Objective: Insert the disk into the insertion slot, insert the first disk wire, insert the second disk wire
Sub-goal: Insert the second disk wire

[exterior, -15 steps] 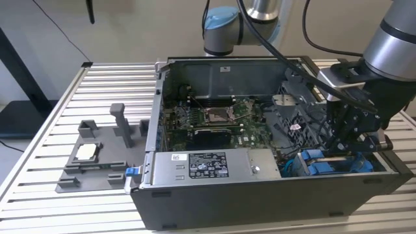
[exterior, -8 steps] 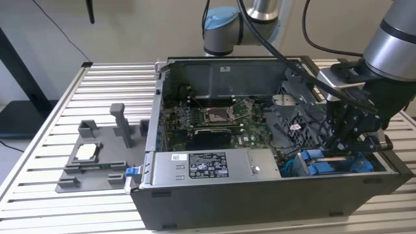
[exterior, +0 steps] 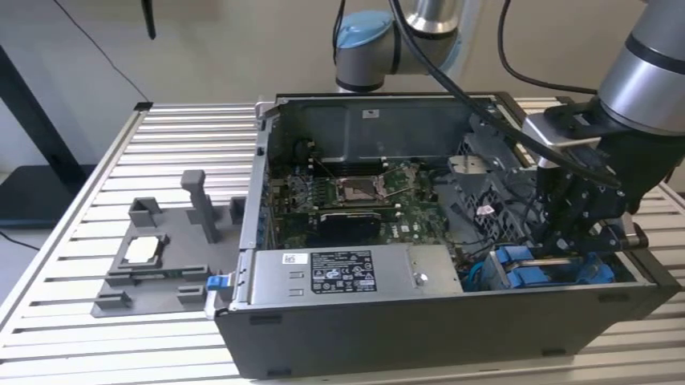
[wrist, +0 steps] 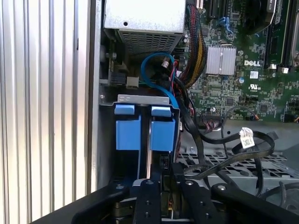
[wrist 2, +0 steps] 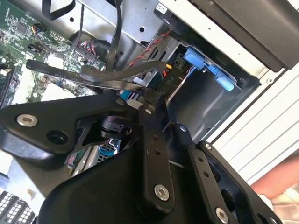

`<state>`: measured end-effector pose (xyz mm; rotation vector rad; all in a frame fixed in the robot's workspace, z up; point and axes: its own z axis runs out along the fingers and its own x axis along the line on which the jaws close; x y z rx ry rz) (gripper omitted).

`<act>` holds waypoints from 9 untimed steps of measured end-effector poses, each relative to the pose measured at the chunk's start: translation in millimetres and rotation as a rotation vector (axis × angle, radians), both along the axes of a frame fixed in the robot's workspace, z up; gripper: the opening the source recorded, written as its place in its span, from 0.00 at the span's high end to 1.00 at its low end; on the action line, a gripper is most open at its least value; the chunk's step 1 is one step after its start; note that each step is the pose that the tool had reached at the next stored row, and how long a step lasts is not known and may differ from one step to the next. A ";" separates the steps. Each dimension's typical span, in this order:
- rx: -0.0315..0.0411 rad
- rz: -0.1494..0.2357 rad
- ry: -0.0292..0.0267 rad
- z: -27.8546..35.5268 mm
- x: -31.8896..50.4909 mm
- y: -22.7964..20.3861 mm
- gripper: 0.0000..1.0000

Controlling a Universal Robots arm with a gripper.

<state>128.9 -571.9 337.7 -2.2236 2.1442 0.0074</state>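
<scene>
The insertion slot [exterior: 548, 278] is the dark metal bay at the open case's corner on the exterior view's right, also seen in both wrist views [wrist: 140, 99] [wrist 2: 201, 100]. Two bright blue plastic pieces [wrist: 128, 133] stand side by side in it; I cannot make out the disk's silver body behind them. My gripper [exterior: 567, 245] hangs just above this bay. It looks shut [wrist 2: 145, 97] [wrist: 163, 175] on the end of a disk wire. A thin blue wire [wrist: 154, 86] runs down past the blue pieces toward its tips. A flat black wire [wrist 2: 93, 74] lies across beside them.
A grey power-supply box [exterior: 342, 273] with a white sticker fills the case's front. The motherboard [exterior: 364, 188] lies behind it, with loose black cables [wrist: 224, 140] draped nearby. A grey fixture [exterior: 160, 257] stands on the slatted table [exterior: 96, 200] at the exterior view's left.
</scene>
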 end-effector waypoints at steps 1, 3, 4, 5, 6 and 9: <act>-0.0003 0.000 0.0000 1.3 0.0 0.0 0.76; -0.0003 0.000 0.0001 3.2 0.0 -0.1 0.76; -0.0001 0.000 0.0001 3.7 0.0 -0.1 0.76; -0.0002 0.000 0.0001 4.2 0.0 -0.1 0.76; -0.0002 0.000 0.0001 4.9 0.0 0.0 0.76; -0.0001 0.000 0.0001 9.7 0.0 0.0 0.76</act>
